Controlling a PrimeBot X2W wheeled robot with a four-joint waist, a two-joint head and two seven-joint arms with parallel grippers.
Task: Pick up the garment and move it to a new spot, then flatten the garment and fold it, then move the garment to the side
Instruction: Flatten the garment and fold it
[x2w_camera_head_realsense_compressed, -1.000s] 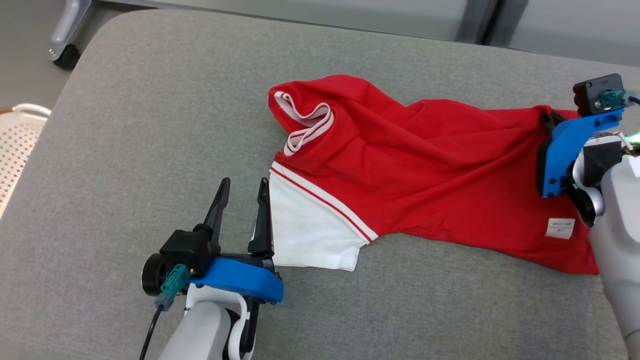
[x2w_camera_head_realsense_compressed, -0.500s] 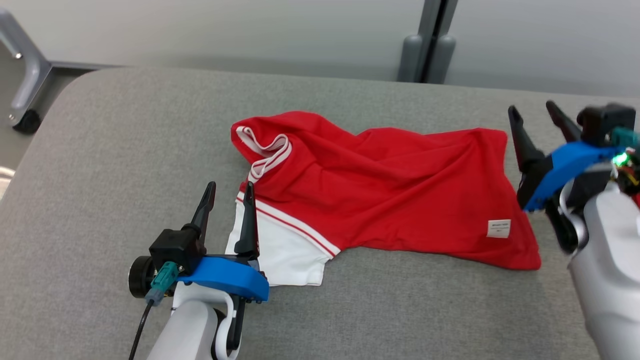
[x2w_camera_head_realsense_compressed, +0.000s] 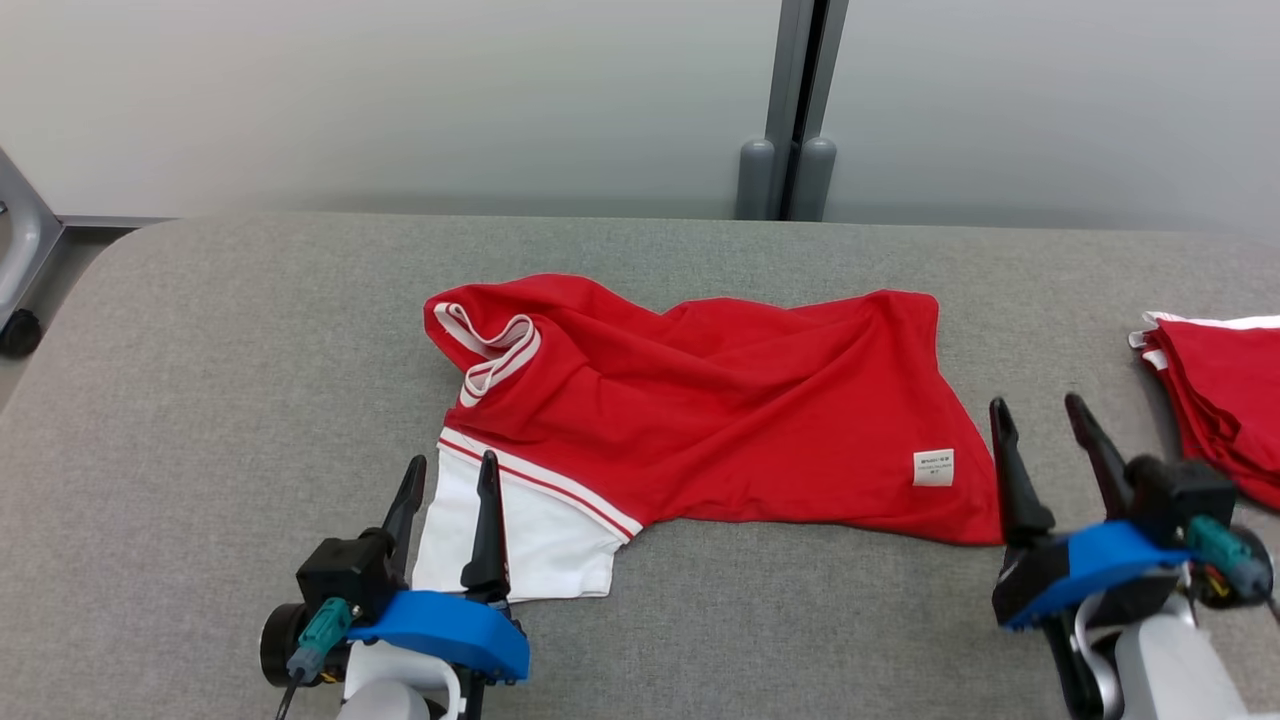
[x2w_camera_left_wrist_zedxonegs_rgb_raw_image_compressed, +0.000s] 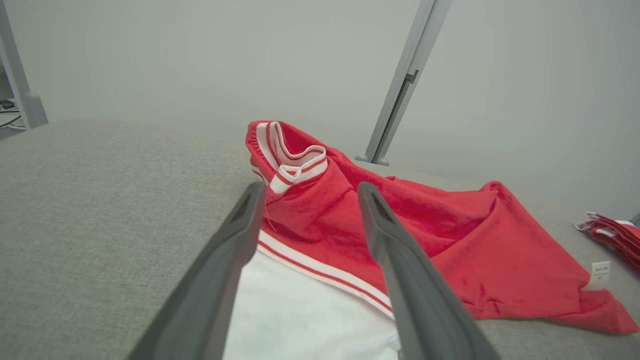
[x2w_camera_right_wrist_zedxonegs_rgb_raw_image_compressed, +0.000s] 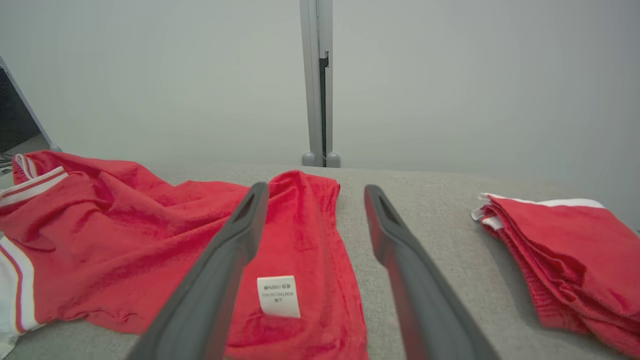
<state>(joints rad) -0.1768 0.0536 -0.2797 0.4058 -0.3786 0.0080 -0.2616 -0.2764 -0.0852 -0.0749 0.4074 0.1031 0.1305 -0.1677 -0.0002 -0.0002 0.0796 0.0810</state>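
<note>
Red garment lies rumpled on grey table, spanning the gap between both tools. Left gripper: fingers spread wide, empty; white sleeve beneath and just ahead of them. Right gripper: spread wide, empty; labelled hem corner just to its left. Folded red pile to its right, apart.

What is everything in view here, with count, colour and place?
garment: one, red with a white sleeve and striped trim, lying rumpled mid-table
label: one, white, near the garment's right hem
folded stack: one, red with white edges, table's right edge
table: one, grey fabric top, under everything
post: one, grey, behind the table
caster: one, black, far left on the floor
left gripper: one, dark fingers, open, at the white sleeve
right gripper: one, dark fingers, open, beside the garment's right lower corner
</note>
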